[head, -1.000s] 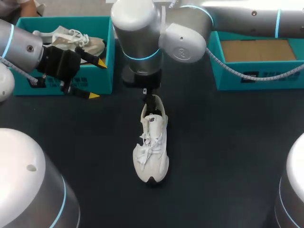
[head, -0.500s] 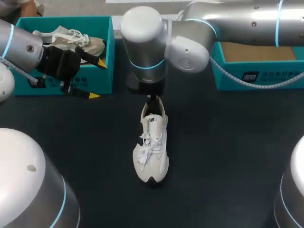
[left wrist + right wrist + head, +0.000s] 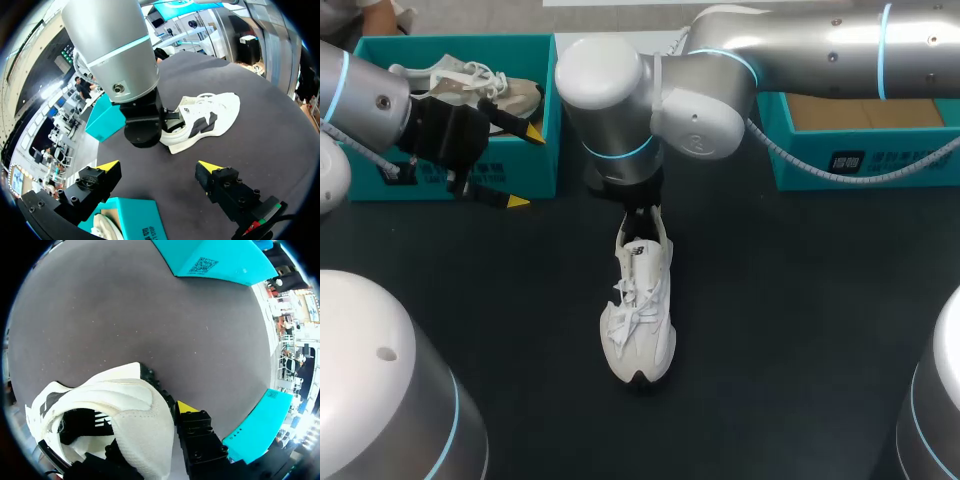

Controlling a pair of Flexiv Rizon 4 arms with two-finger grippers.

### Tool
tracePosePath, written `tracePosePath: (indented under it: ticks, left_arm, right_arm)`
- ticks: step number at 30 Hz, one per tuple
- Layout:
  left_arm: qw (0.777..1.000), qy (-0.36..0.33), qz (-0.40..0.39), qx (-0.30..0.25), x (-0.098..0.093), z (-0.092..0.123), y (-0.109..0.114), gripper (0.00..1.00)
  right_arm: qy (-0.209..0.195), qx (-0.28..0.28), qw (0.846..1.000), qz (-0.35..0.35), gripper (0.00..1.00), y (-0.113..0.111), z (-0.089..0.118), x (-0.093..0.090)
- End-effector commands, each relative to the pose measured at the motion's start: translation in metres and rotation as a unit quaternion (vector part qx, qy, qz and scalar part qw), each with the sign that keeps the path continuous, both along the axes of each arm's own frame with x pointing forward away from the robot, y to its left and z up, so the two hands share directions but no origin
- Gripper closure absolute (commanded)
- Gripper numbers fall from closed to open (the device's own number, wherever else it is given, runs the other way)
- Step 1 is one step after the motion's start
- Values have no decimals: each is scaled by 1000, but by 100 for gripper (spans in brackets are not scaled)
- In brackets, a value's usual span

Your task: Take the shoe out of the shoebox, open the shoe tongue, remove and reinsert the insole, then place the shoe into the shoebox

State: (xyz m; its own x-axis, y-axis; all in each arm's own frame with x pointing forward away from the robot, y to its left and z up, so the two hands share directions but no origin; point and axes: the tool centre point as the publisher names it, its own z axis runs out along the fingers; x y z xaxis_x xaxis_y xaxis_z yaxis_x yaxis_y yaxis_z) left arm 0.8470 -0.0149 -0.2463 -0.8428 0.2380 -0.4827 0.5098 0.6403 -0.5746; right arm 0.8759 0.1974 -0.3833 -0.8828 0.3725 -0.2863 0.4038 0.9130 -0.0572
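Holding the shoe (image 3: 640,310) by its heel with my right gripper (image 3: 640,212), jaws closed down onto the heel collar; in the right wrist view one yellow-tipped finger (image 3: 186,406) lies against the outside of the heel, the white heel wall (image 3: 135,410) fills the space beside it, and the other finger is mostly hidden by the shoe; the shoe is white with a dark sole edge at the toe, laces tied in a loose bow; it sits on the dark table (image 3: 790,320) near the middle, sole down, toe pointing toward me, heel toward the far side; my right arm comes in from the upper right and reaches past the middle, its wrist directly above the heel; my left gripper (image 3: 526,168) hangs at the near right corner of the left shoebox (image 3: 460,43), jaws spread wide with nothing between them; one yellow tip is over the box's corner, the other over the table just in front of the box; the left wrist view shows both tips well apart (image 3: 159,166), with the shoe and the right gripper ahead of them; a second shoe (image 3: 470,82), pale with white laces, lies inside the left shoebox; the right shoebox (image 3: 880,160), teal like the other, stands at the far right of the table, well apart from the shoe, its brown cardboard floor showing.
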Motion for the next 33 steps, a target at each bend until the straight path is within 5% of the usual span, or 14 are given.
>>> tracePosePath:
  ticks: [1, 7, 21, 28, 33]
  left_arm:
    - [1000, 0, 1, 2, -1, 0, 0, 0]
    - [1000, 0, 1, 2, -1, 0, 0, 0]
    - [1000, 0, 1, 2, -1, 0, 0, 0]
    - [1000, 0, 1, 2, -1, 0, 0, 0]
    - [1000, 0, 1, 2, -1, 0, 0, 0]
  right_arm:
    - [-1, 9, 1000, -10, 100, -6, 14, -3]
    - [10, 26, 1000, -4, 100, -17, 61, -6]
    - [57, 35, 995, 79, 100, -53, 217, -6]
    - [41, 32, 996, 70, 100, -62, 255, 0]
    - [41, 32, 996, 70, 100, -62, 255, 0]
